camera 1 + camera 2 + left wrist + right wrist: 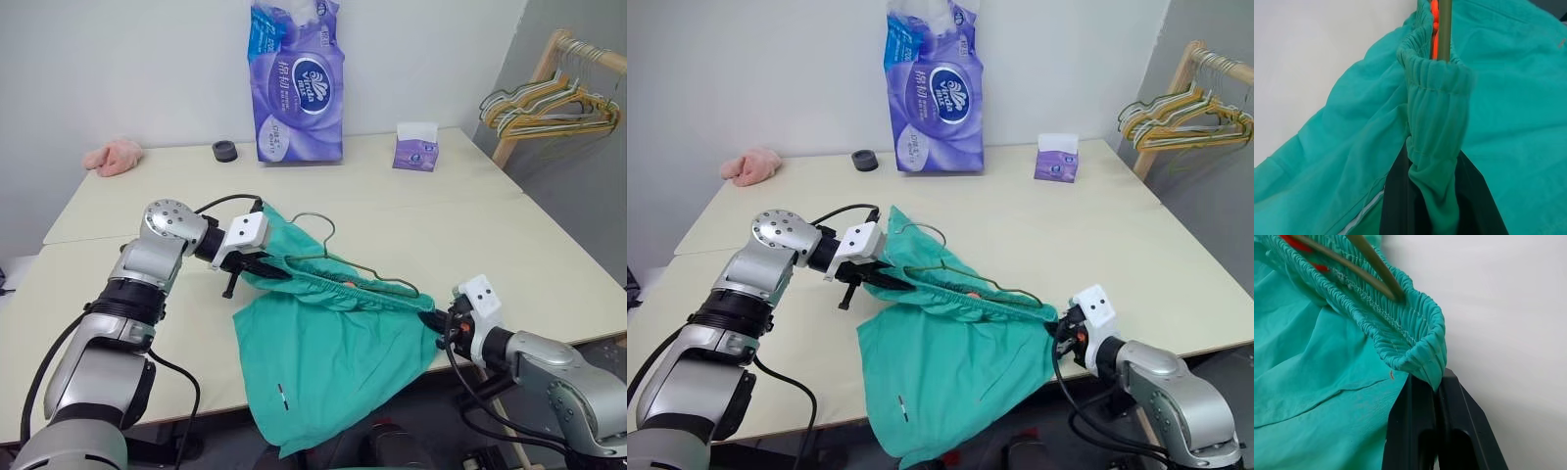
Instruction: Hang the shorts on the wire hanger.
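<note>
The shorts (328,348) lie at the near edge of the table (549,264), their gathered waistband stretched between the two arms and the legs hanging off the table front. The wire hanger (338,259) sits inside the waistband, its hook poking out above the cloth toward the far side and one shoulder showing near the right end. The left gripper (257,266) is clenched on the left end of the waistband, with the hanger's wire running just past the pinched fold; the right gripper (439,323) is clamped on the right end. The likely trouble is the band itself: it is elastic and pulled taut, so if either pinch is shallow the cloth could snap free and bunch toward the middle. The hanger could also tip or slide out, since nothing seems to hold the wire itself. The weight hanging over the edge could drag the shorts down.
</note>
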